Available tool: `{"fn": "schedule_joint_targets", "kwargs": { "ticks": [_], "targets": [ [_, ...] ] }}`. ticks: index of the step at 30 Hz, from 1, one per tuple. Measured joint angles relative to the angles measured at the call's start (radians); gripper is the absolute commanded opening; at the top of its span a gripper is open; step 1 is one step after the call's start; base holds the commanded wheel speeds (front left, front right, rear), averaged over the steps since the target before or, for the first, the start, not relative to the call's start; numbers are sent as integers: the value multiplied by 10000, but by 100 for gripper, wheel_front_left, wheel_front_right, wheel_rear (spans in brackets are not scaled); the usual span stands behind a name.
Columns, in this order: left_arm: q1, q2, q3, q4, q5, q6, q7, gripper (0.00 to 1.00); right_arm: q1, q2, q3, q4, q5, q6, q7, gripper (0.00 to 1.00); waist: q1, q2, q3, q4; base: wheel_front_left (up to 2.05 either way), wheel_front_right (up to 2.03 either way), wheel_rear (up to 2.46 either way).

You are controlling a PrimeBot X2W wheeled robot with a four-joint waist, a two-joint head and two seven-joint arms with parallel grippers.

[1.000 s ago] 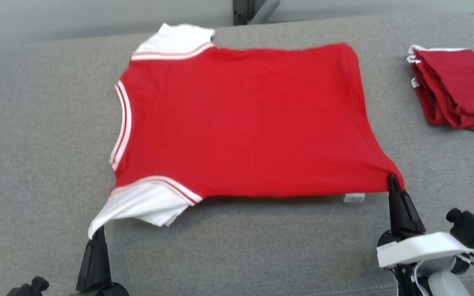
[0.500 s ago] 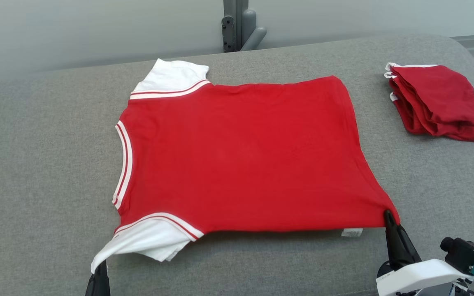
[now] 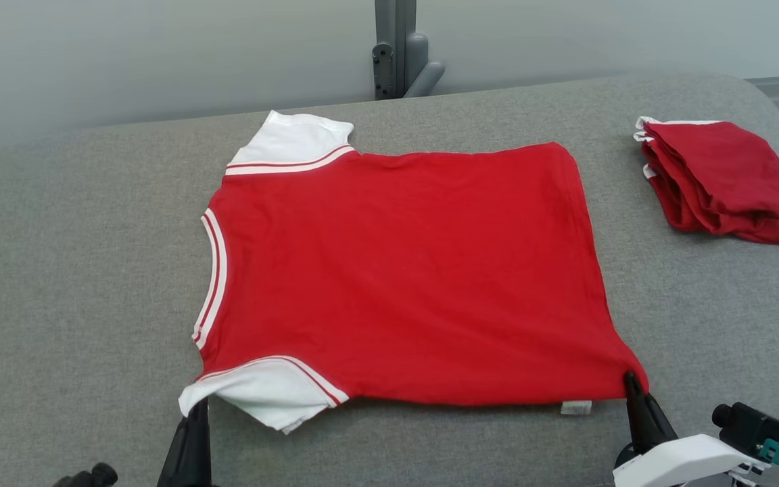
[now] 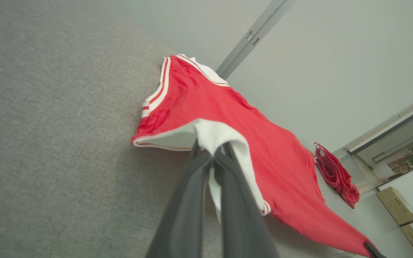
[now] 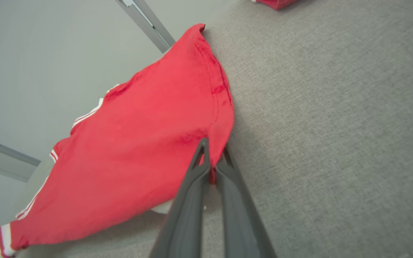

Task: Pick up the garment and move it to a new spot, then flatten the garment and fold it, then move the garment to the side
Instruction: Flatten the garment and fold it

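While I had both arms low at the near edge, left gripper (image 3: 198, 407): jaws closed on the tip of the white near sleeve (image 3: 261, 389); in the left wrist view white cloth sat pinched between the two fingers.
Right gripper (image 3: 630, 380): jaws closed on the near hem corner of the garment (image 3: 403, 270), with red cloth bunched at the fingertips in the right wrist view.
Garment: a red shirt with white sleeves, spread across the middle of the grey padded top (image 3: 58, 284), neckline toward its left edge, hem toward its right edge. The far side lay flat and the near side was raised a little at my two pinch points.
Care tag (image 3: 575, 407): white, peeking from under the near side, just beside the right gripper.
Folded pile (image 3: 721, 176): red cloth near the far right corner, well apart from the shirt.
Step, as I judged it: flattening; no fold had begun.
Doing it well: I meant to draw both hands evenly toward the near edge, stay low, ease the left hand outward so the curled sleeve opened, then set both corners down together before letting go.
Risk: a harder pull on the right would drag the hem corner into a longer point and skew the body.
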Motion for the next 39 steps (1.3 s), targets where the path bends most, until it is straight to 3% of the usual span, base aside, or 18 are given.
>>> {"fn": "schedule_joint_targets", "kwargs": {
  "ticks": [7,18,31,32,34,35,36,37,39],
  "targets": [
    [-1727,0,-380,1459,-31,0,0,0,-979,8,215,1009,157,0,-148,0,0,0,-44,-32,0,0,0],
    [-4823,-598,-146,4080,40,0,0,0,-3142,6,305,2596,834,-2,-403,0,0,0,551,-164,0,0,0],
    [-6219,-913,339,5570,825,0,0,0,-5191,6,656,4694,782,-2,-740,0,1,0,1500,-216,0,0,0],
    [-6293,-934,330,5607,863,0,0,0,-5263,6,660,4796,788,-2,-752,11,1,0,1518,-213,0,0,0],
    [-6460,-951,313,5720,926,0,0,0,-5410,6,681,4961,811,-2,-782,43,1,0,1538,-217,0,0,0],
    [-6546,-953,280,5814,1009,0,0,0,-5486,6,704,5020,848,-2,-809,80,1,0,1546,-222,0,0,0],
    [-6630,-955,249,5939,1028,0,0,9,-5560,10,738,5074,872,-2,-828,100,1,0,1554,-230,0,0,0],
    [-6726,-959,161,6086,1026,0,-2,11,-5638,6,765,5131,874,-2,-838,100,1,0,1563,-241,0,0,0],
    [-6953,-966,-54,6383,1028,0,0,26,-5784,10,836,5216,886,-2,-840,100,1,0,1573,-266,0,0,0]
  ]
}}
